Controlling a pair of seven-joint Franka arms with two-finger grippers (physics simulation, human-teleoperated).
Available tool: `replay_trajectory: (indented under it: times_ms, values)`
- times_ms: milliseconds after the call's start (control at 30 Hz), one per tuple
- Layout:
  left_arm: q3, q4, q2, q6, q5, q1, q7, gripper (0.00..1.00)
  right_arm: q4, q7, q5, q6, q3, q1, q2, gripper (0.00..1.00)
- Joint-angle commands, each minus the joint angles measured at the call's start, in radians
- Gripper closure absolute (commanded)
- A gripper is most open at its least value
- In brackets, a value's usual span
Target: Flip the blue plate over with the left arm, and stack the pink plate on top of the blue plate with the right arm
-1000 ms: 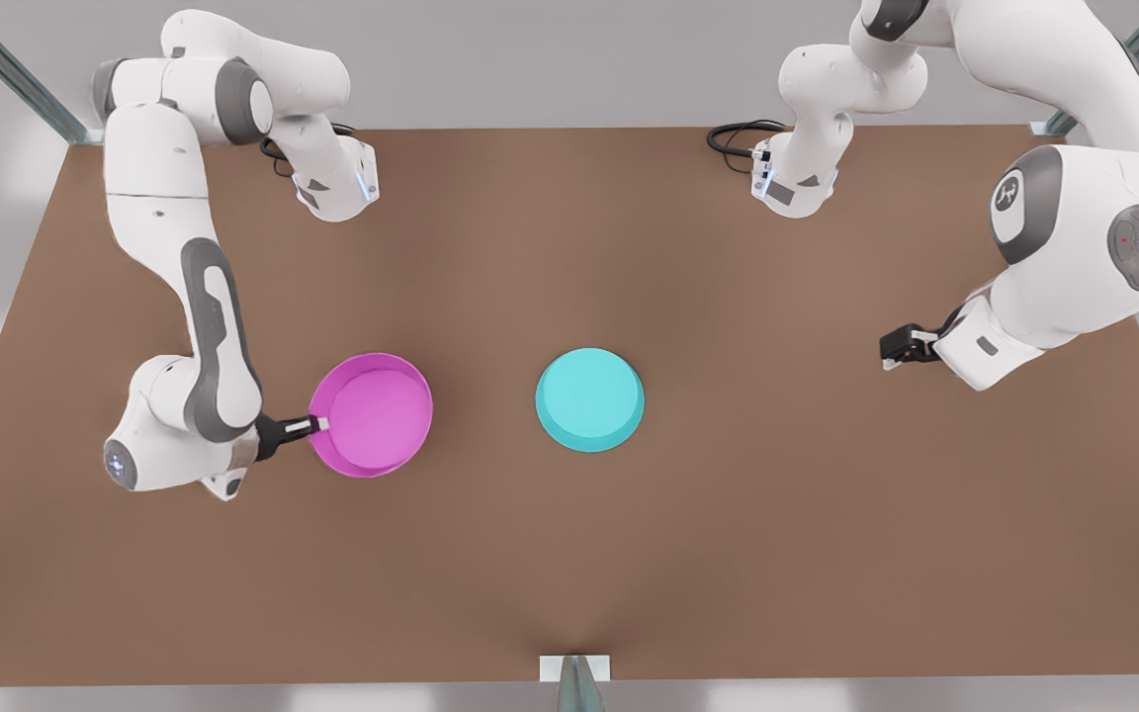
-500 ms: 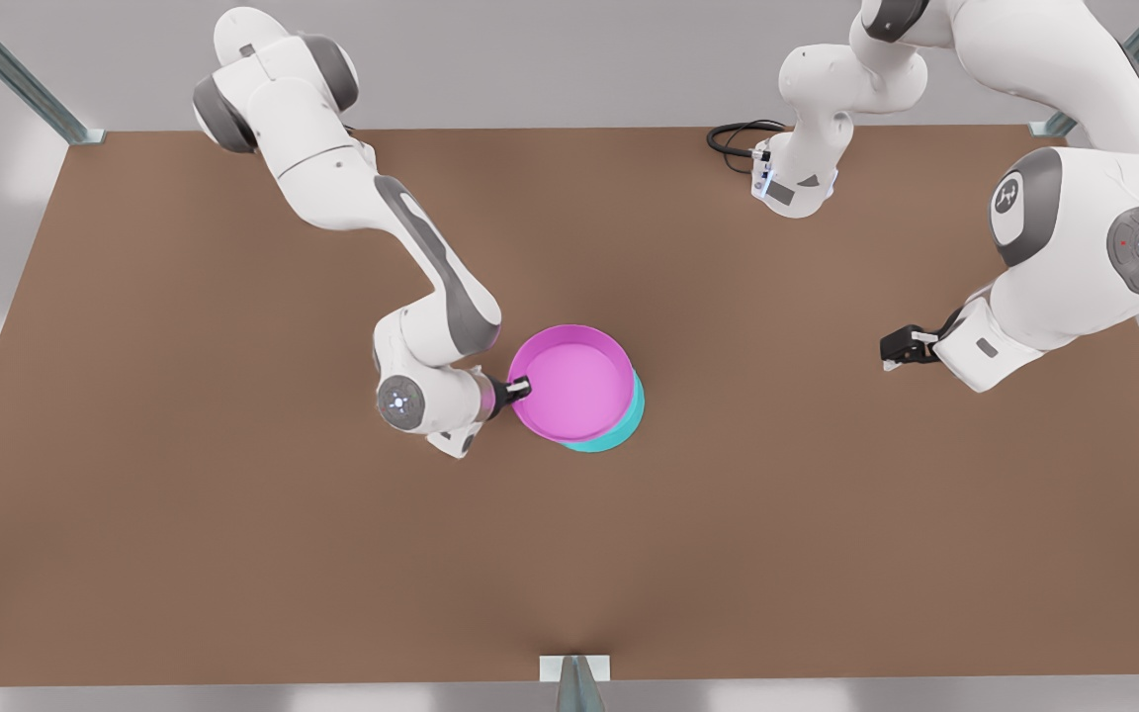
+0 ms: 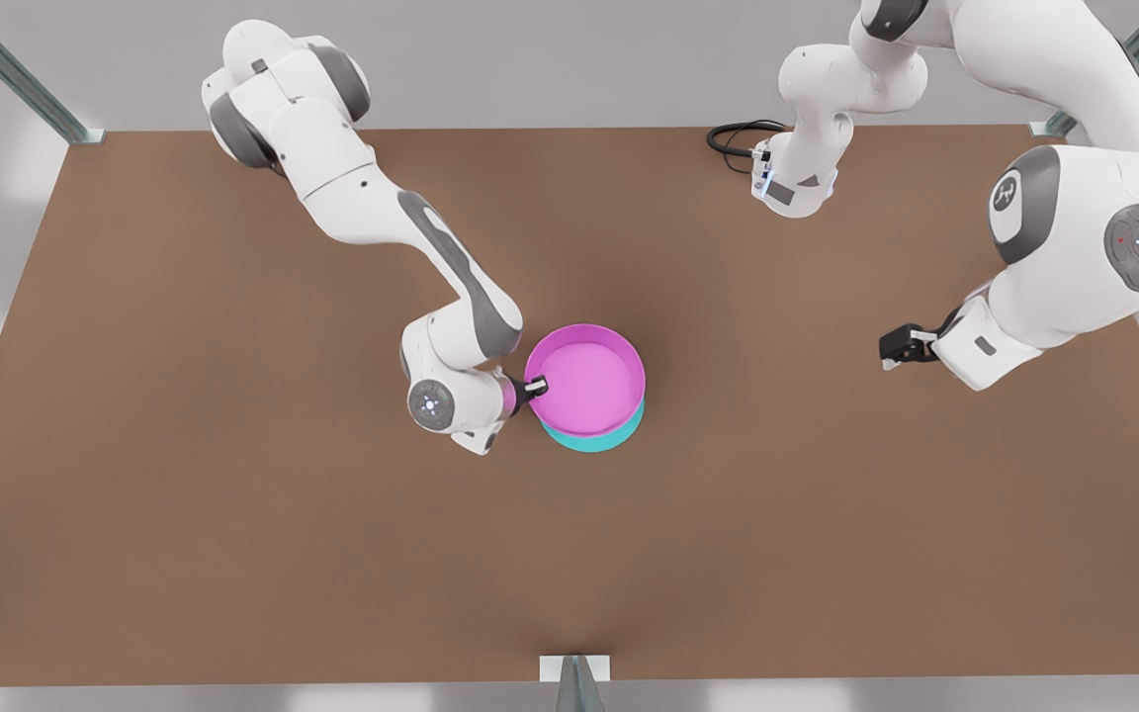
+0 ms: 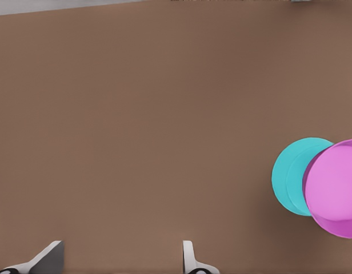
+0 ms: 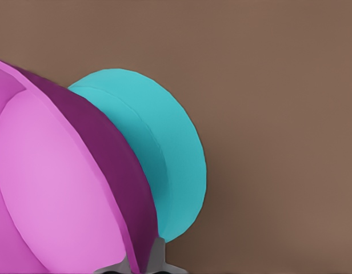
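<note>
- Magenta first: the pink plate (image 3: 586, 380) hangs in my right gripper (image 3: 533, 388), jaws clenched on its rim at the plate's nine o'clock in the front view, hollow side up
- Turquoise under it: the blue plate (image 3: 597, 437) sits near the table's centre, showing as a crescent at the pink one's six o'clock
- In my right wrist view the blue plate (image 5: 164, 165) shows a flat base facing up with its rim down, so I judge the flip done
- The pink plate (image 5: 56, 188) looks above the blue one, slightly off-centre; I cannot tell if they touch
- Left to do, as I judge it: centre, lower, release
- My left gripper (image 3: 894, 349) waits well apart at three o'clock over the brown table (image 3: 233, 554), its fingers (image 4: 187, 257) spread wide on nothing
- From there both plates sit far off, pink (image 4: 336, 188) overlapping blue (image 4: 290, 174)
</note>
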Motion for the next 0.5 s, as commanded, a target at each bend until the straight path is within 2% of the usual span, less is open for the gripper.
replay_trajectory:
  times_ms: [0,33,67,200,267,300,333,400,433,467]
  values:
    - [0.000,-0.001,0.000,0.000,-0.008,0.000,0.000,0.00,0.000,0.003,-0.004,0.000,0.000,0.000,0.000,0.53]
    - [0.000,-0.001,0.000,0.000,-0.003,0.000,0.000,0.00,0.000,0.001,-0.006,0.000,0.000,0.000,0.000,0.50]
    - [0.000,-0.001,0.000,0.000,-0.001,0.000,0.000,0.00,0.000,-0.010,-0.006,0.000,-0.001,0.000,0.002,0.41]
    - [-0.001,-0.001,0.001,0.000,-0.012,0.000,0.000,0.00,0.002,-0.007,-0.004,0.000,-0.003,0.000,0.006,0.37]
    - [-0.001,-0.001,0.001,0.000,-0.012,0.000,0.000,0.00,0.006,-0.003,-0.004,-0.002,-0.004,0.000,-0.007,0.25]
    - [-0.001,-0.001,0.003,0.000,-0.012,0.000,0.000,0.00,0.017,-0.008,-0.026,-0.025,-0.014,-0.009,-0.058,0.10]
    - [-0.001,0.001,0.005,0.000,-0.014,0.000,0.000,0.00,0.017,-0.005,-0.059,-0.149,-0.066,-0.031,-0.164,0.00]
    - [-0.001,0.001,0.009,0.000,-0.015,0.000,-0.002,0.00,0.046,-0.002,-0.136,-0.428,-0.221,-0.069,-0.340,0.00]
    - [-0.001,0.001,0.011,0.000,-0.015,0.000,-0.002,0.00,0.094,-0.002,-0.231,-0.542,-0.270,-0.101,-0.392,0.00]
    - [-0.001,0.002,0.014,0.003,-0.015,0.000,-0.003,0.00,0.104,-0.002,-0.423,-0.562,-0.265,-0.172,-0.474,0.00]
